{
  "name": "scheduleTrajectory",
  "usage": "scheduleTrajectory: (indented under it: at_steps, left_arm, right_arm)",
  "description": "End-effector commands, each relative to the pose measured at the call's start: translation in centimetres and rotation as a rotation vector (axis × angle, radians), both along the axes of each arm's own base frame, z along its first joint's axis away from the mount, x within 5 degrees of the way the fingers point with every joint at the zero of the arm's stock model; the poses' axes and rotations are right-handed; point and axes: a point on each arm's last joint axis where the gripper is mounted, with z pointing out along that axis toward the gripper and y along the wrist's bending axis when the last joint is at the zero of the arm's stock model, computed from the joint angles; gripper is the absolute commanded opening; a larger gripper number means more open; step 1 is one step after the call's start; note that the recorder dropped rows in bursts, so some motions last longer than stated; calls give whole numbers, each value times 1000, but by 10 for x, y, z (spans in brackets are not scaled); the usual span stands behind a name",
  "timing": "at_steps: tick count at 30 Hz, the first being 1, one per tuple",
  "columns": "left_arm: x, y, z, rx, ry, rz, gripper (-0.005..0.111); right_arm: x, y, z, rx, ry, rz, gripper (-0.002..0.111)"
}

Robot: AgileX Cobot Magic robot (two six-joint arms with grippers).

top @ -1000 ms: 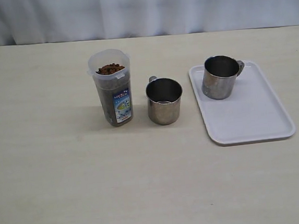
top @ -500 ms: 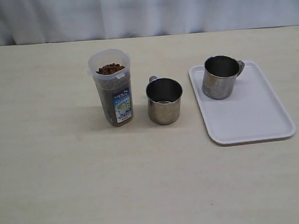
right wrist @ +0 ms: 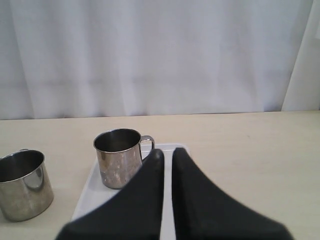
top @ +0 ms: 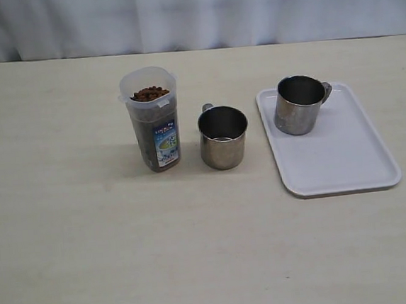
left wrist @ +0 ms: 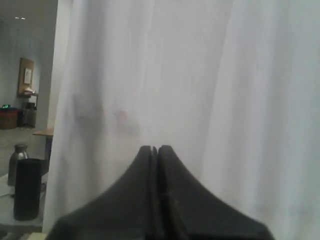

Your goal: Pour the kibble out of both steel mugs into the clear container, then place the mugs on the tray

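The clear container (top: 152,128) stands left of centre on the table, with brown kibble (top: 149,94) up to near its rim. One steel mug (top: 223,137) stands on the table just right of it and looks empty. The other steel mug (top: 298,105) stands on the far left corner of the white tray (top: 346,161). Neither gripper shows in the exterior view. My left gripper (left wrist: 154,148) is shut on nothing and faces a white curtain. My right gripper (right wrist: 167,150) is shut with a thin slit between its fingers, holding nothing, well back from the tray (right wrist: 92,192) and pointing level toward it; the table mug (right wrist: 22,184) is off to the side.
A white curtain (top: 191,14) hangs behind the table's far edge. The tray's near half (top: 340,172) is bare. In the left wrist view a dark bottle (left wrist: 27,187) stands on a surface past the curtain's edge.
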Motion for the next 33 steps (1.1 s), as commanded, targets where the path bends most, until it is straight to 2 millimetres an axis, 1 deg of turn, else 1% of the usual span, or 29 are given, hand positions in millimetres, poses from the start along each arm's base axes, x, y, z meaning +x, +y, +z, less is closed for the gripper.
scheduleTrajectory:
  at_steps: [1, 4, 5, 8, 11, 13, 14, 16, 33]
  left_arm:
    - [3, 3, -11, -67, 76, 24, 0]
    - [10, 1, -29, -75, 113, -3, 0]
    - [13, 0, -41, -48, 146, -2, 0]
    - [18, -1, -64, -20, 216, -6, 0]
    - [20, -2, -78, -34, 262, -13, 0]
    - [20, -2, -78, -36, 261, -11, 0]
    - [20, -2, -82, -18, 299, -10, 0]
    - [20, -2, -83, -3, 317, -8, 0]
    - [20, -2, -83, 16, 313, -3, 0]
  right_arm:
    - [0, 0, -1, 7, -1, -2, 5]
    - [0, 0, -1, 7, -1, -2, 5]
    - [0, 0, -1, 7, -1, -2, 5]
    - [0, 0, -1, 7, -1, -2, 5]
    - [0, 0, -1, 7, -1, -2, 5]
    - [0, 0, -1, 7, -1, -2, 5]
    - [0, 0, -1, 7, -1, -2, 5]
    - [0, 0, -1, 7, -1, -2, 5]
    - [0, 0, -1, 7, -1, -2, 5]
